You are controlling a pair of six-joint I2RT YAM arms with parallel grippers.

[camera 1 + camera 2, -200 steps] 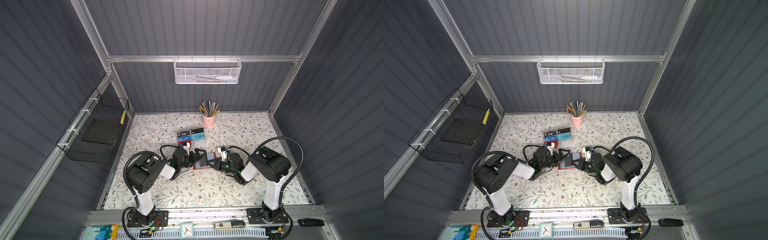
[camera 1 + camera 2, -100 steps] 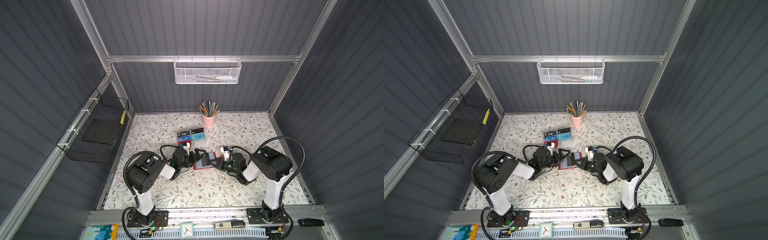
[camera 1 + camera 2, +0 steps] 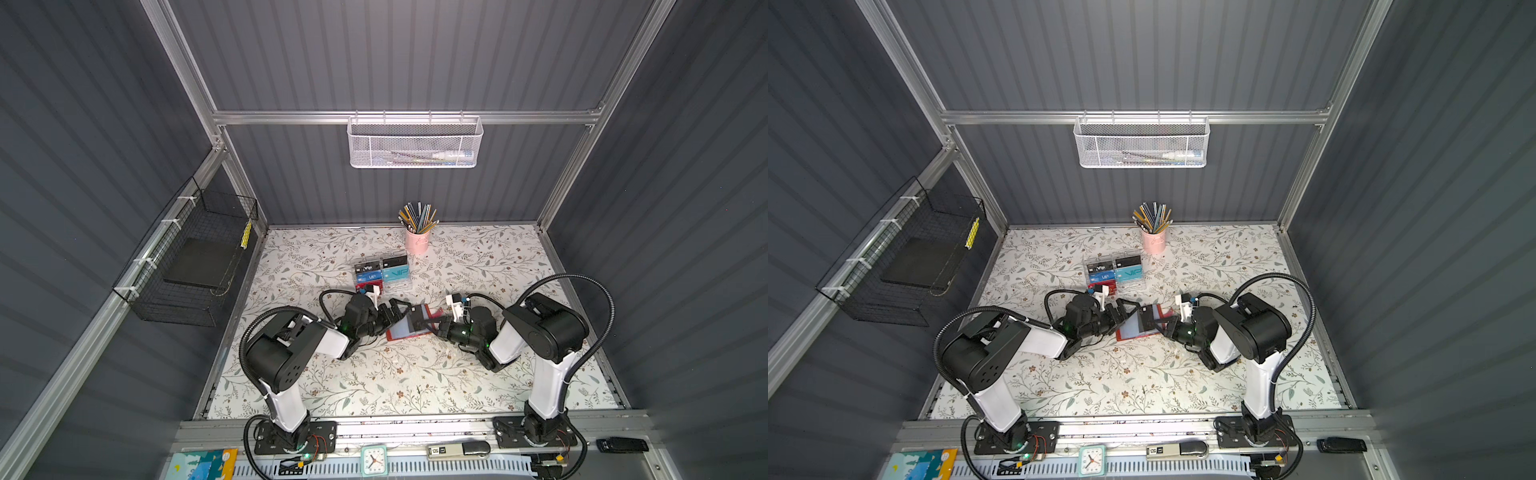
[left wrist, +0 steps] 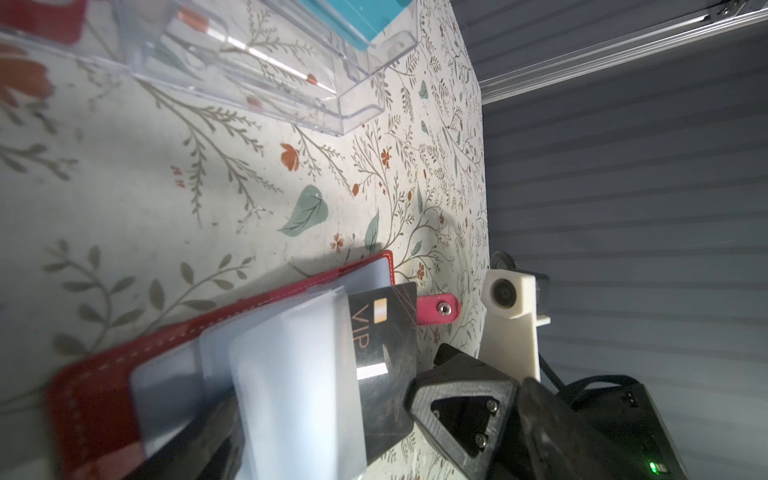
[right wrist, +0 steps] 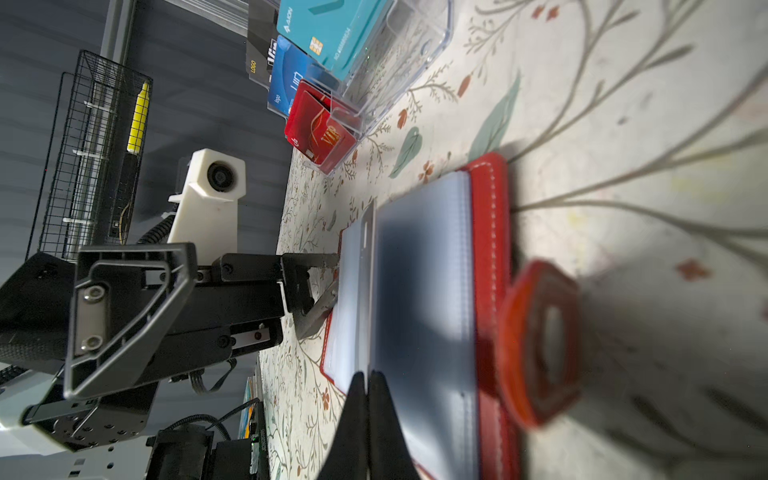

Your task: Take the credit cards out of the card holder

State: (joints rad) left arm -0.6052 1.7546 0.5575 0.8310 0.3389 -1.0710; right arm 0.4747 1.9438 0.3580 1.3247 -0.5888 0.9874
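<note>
Floral-print tabletop [image 3: 374, 374] covers the floor of a grey ribbed booth. Near its middle the red card holder [image 3: 405, 328] lies open with its clear sleeves [image 4: 291, 374] facing up and its snap tab [image 4: 438, 309] flat on the surface. A black card [image 4: 382, 332] with pale "VIP" lettering sticks partway out of one sleeve, toward the tab side.

The right gripper [image 5: 368, 384] is clenched on that card's free edge, its jaws pressed together on the thin plastic. That grip probably lets it draw the card straight along the sleeve's opening.

Opposite, the left gripper [image 5: 332, 276] stands spread wide at the holder's far edge, grasping nothing. Its fingers touch or nearly touch the sleeves, and I judge they pin the booklet so it does not slide with the pull. Whether more cards sit in the other sleeves cannot be told.

Just beyond the holder is a clear compartmented box [image 3: 382, 274] holding other cards [image 5: 324, 41], a likely drop-off place. Farther back stands a pink cup of pencils [image 3: 417, 243].
</note>
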